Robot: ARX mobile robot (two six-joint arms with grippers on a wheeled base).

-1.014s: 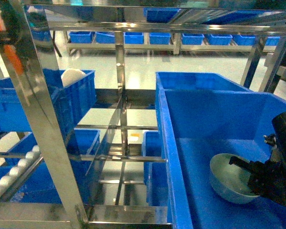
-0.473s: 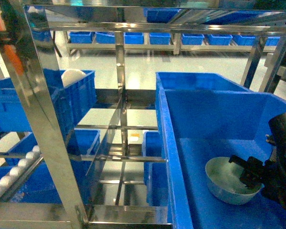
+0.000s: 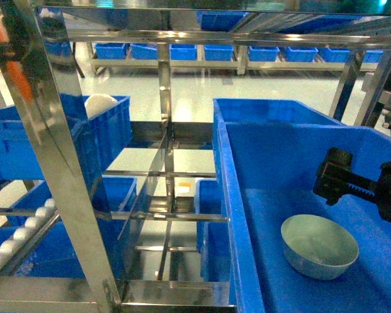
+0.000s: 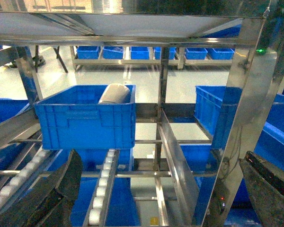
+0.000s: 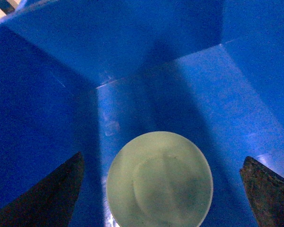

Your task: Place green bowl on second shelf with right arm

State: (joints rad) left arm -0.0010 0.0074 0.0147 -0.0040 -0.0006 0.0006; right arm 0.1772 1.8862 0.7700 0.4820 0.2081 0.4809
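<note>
The green bowl (image 3: 319, 246) sat upright on the floor of the large deep blue crate (image 3: 283, 156) on the second shelf, toward the crate's left side and clear of its walls. Above and just to the right of it hung the right gripper (image 3: 342, 181), black and toothed, holding nothing and not touching the bowl. In the right wrist view the bowl (image 5: 159, 182) lay centred low between the two dark fingertips (image 5: 52, 194), which stood wide apart at the frame's edges. The left gripper (image 4: 161, 208) was likewise spread wide and empty, its fingers at the bottom corners of the left wrist view, facing the stainless-steel rack (image 4: 248, 113). There a smaller blue crate (image 4: 87, 118) on the roller rails (image 4: 103, 189) held a white rounded object (image 4: 114, 93).
</note>
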